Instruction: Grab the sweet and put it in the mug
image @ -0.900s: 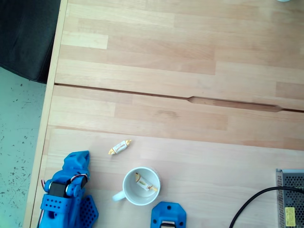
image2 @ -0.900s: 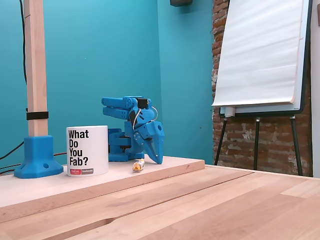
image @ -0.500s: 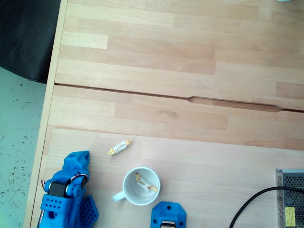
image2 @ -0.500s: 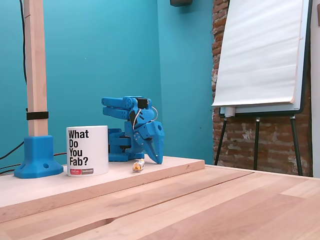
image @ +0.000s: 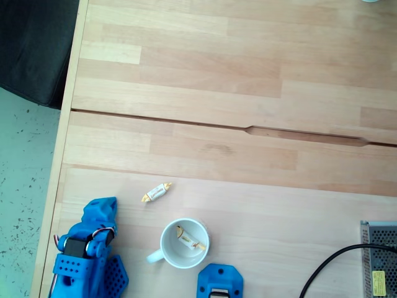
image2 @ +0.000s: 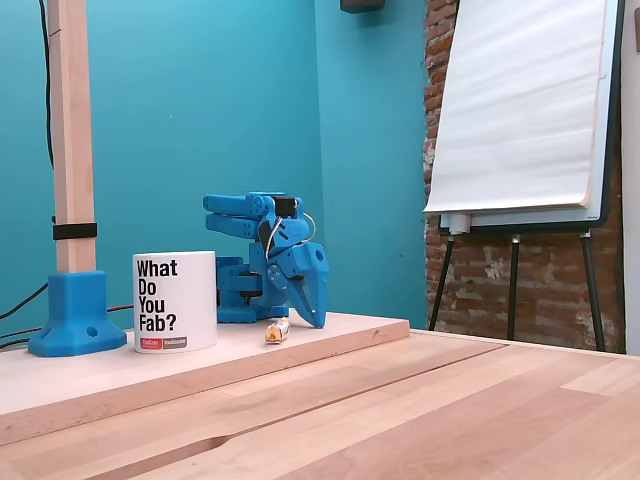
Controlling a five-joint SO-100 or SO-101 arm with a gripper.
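Arm is resting folded, one sweet waiting.
The gripper [image2: 316, 318], apparently clenched and empty, is pointing down beside the sweet [image: 156, 192], mug [image: 184, 243] nearby.

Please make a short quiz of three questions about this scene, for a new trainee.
1. True or false: one sweet already lies inside the mug.
2. Where is the other sweet? A) on the table, apart from the mug; B) in the gripper; C) on the mug's rim.
3. Fill in: in the side fixed view the mug's black text reads "What Do You ___?"

Key: 1 true; 2 A; 3 Fab.
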